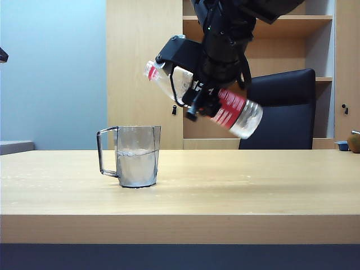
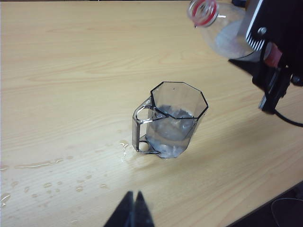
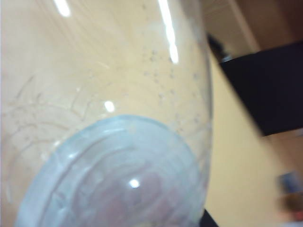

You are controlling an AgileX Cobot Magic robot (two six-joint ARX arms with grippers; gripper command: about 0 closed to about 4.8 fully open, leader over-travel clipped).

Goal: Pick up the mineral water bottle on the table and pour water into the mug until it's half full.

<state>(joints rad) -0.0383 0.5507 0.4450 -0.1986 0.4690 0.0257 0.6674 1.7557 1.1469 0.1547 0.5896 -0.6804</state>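
Observation:
The grey faceted mug stands on the table, handle to the left, with water up to about its middle. Above and right of it my right gripper is shut on the mineral water bottle, tilted with its open red-ringed mouth up-left and its base down-right. No stream leaves the mouth. In the right wrist view the bottle fills the picture and hides the fingers. The left wrist view shows the mug from above, the bottle mouth beyond it, and my left gripper shut and empty, short of the mug.
Spilled water drops lie on the table beside the mug's handle side. A dark office chair and a wooden shelf cabinet stand behind the table. Small objects sit at the far right edge.

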